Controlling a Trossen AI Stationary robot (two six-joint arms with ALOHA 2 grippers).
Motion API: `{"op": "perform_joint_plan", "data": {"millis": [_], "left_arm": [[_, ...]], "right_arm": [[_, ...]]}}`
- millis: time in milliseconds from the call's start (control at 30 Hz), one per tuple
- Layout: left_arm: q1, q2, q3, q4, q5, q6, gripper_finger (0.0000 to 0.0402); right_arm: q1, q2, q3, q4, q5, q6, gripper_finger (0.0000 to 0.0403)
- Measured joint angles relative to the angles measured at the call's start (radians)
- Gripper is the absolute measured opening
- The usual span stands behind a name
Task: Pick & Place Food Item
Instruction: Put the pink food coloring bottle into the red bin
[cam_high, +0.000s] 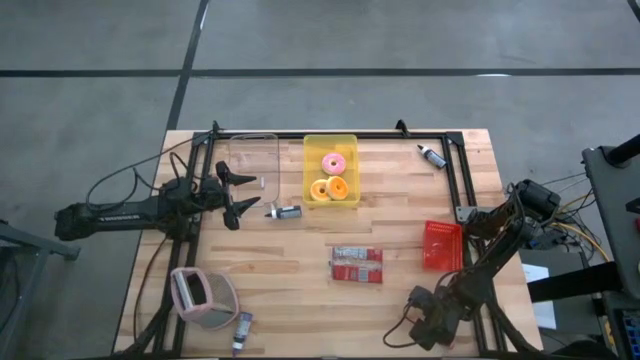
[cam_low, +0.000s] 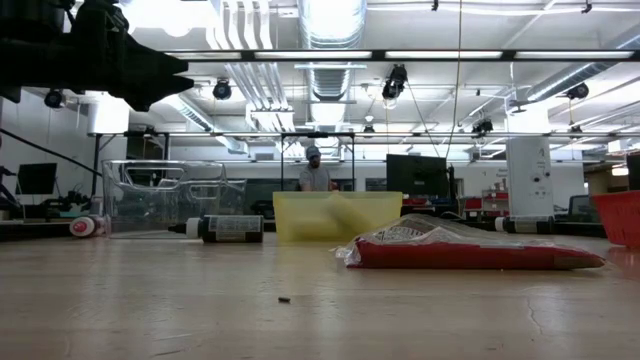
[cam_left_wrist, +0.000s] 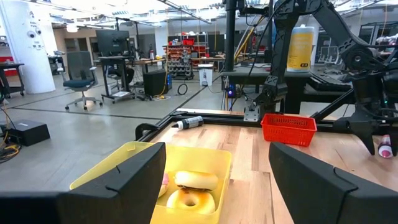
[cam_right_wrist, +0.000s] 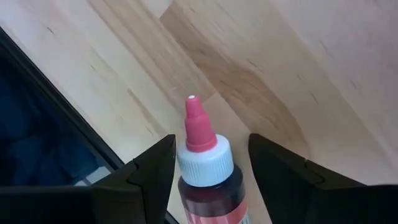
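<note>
High view is showing the left gripper (cam_high: 243, 195) hovering wide open, empty, beside the yellow bin (cam_high: 330, 171). It is holding still, pointing level, away from the donuts. Right gripper (cam_right_wrist: 208, 165) is straddling a red-capped bottle (cam_right_wrist: 205, 168).

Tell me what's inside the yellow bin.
The yellow bin holds a pink donut and two orange-yellow donuts. Anything beneath them is hidden.

Left gripper (cam_high: 238, 194) agape, right gripper (cam_right_wrist: 208, 168) half-closed.

Three donuts (cam_high: 331, 178) — one pink-iced, two yellow-orange (lying flat) — sit inside the yellow bin (cam_high: 312, 160) at the table's far middle.
</note>
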Motion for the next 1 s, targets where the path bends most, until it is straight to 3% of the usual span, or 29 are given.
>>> {"op": "perform_joint_plan", "data": {"millis": [633,1000], "left_arm": [[0.0,0.0,0.0,0.0,0.0,0.0,0.0289],[0.0,0.0,0.0,0.0,0.0,0.0,0.0291]], "right_arm": [[0.002,-0.002,-0.01,0.002,-0.058,-0.024,0.0198],[0.002,-0.001,-0.012,-0.006,-0.061,-0.019,0.0118]]}}
